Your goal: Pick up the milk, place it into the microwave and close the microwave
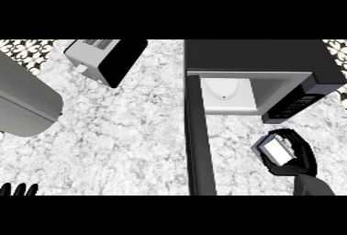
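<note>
Two hands appear, one at each lower corner of the counter; items run left to right.

- Left hand [19,189]: only upright, straight fingertips show at the lower left edge. It is released and resting, well apart from everything the task concerns.
- Grey rounded appliance [25,103]: up the counter from the left hand, at the left edge; what it is cannot be told.
- Toaster [105,58]: far up and to the right of the left hand, lying at an angle on the marble counter [122,137].
- Microwave door [198,137]: swung fully open, it stands edge-on as a dark bar just left of the right hand, leaving the way in free.
- Microwave [271,59]: directly above the right hand; its pale cavity [230,94] faces the hand, with the keypad [295,104] to its right.
- Milk [277,151]: a small carton enclosed by the right hand, in front of the cavity and not yet inside it.
- Right hand [298,158]: fingers and thumb curl round the milk, grasping it; the grip probably serves to carry the carton up into the opening.
</note>
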Robot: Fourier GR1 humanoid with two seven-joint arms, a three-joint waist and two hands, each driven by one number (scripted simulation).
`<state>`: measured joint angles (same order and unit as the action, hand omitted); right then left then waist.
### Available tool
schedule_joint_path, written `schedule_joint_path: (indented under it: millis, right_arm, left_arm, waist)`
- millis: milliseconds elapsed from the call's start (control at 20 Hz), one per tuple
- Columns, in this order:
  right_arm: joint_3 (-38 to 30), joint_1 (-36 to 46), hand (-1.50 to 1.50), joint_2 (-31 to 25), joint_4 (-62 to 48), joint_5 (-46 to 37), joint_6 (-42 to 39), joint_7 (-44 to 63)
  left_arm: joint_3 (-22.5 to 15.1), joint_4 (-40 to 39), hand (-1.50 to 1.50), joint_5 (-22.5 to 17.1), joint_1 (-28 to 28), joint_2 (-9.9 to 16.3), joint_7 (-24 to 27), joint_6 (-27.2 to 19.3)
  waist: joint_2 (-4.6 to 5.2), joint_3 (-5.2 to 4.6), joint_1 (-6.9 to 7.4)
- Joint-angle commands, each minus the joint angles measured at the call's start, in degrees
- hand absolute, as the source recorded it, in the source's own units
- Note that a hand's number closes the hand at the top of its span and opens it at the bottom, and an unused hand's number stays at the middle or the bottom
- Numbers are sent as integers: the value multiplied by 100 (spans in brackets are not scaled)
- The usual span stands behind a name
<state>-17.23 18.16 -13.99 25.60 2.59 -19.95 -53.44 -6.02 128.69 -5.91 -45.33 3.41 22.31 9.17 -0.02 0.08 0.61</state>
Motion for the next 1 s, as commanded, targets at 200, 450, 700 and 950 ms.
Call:
schedule_joint_path:
  millis: [200,450,700,950]
  right_arm:
    - [541,-576,150,298,1439,122,-754,27]
    - [1044,-1401,150,682,3391,253,-294,1129]
    - [1515,-2481,150,1124,5448,483,28,2176]
    - [1713,-3197,150,1323,7006,781,425,3367]
  left_arm:
    - [218,237,-150,-130,-216,21,17,31]
    - [429,-94,-150,-278,-292,49,276,184]
    - [223,-148,-150,-175,-436,-19,348,288]
    - [258,286,-150,-339,-359,-1,-75,281]
  waist:
    - [-43,-17,-100]
    - [-65,-29,-151]
    - [-65,-30,-183]
    - [-21,-15,-101]
